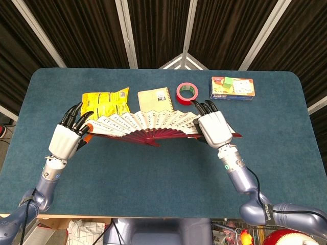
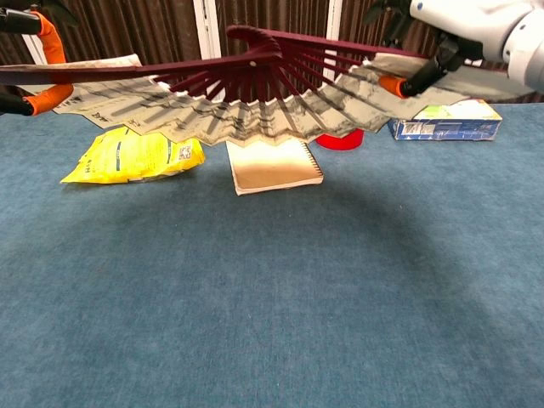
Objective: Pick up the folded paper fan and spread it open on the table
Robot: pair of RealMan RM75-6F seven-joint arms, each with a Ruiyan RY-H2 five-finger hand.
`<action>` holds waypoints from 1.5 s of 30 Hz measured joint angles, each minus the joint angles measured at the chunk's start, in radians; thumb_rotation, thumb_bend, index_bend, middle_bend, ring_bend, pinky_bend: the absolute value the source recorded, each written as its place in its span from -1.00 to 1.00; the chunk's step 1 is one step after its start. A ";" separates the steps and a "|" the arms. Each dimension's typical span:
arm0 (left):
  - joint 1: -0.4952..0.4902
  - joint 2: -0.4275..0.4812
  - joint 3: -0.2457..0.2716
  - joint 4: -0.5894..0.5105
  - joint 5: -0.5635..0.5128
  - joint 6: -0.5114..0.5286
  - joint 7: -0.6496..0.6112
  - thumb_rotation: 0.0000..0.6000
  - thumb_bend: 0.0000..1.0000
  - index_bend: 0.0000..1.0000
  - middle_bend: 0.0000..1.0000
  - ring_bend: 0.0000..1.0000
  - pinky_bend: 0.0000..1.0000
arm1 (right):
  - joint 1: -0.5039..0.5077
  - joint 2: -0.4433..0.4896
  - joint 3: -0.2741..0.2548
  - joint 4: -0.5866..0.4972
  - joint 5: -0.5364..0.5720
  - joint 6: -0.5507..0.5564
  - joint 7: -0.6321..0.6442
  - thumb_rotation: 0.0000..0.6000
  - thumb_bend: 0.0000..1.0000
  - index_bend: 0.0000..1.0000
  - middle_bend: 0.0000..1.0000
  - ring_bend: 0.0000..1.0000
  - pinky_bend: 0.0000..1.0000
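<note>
The paper fan is spread wide, cream leaf with dark red ribs, held in the air above the blue table. My left hand grips its left outer rib, and my right hand grips the right outer rib. In the chest view the fan hangs well above the table, its pivot pointing toward the camera. There my right hand shows at the top right, and only orange-tipped fingers of the left hand show at the left edge.
A yellow snack bag, a tan notebook, a red tape roll and a blue box with a green block lie along the far side. In the chest view the fan partly hides the notebook and the tape.
</note>
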 measured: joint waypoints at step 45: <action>0.253 0.276 0.123 -0.546 -0.026 0.003 0.092 1.00 -0.14 -0.76 -1.00 -1.00 -0.85 | -0.142 0.195 -0.074 0.032 0.042 -0.037 -0.045 1.00 -0.80 -1.00 -0.90 -0.74 -0.85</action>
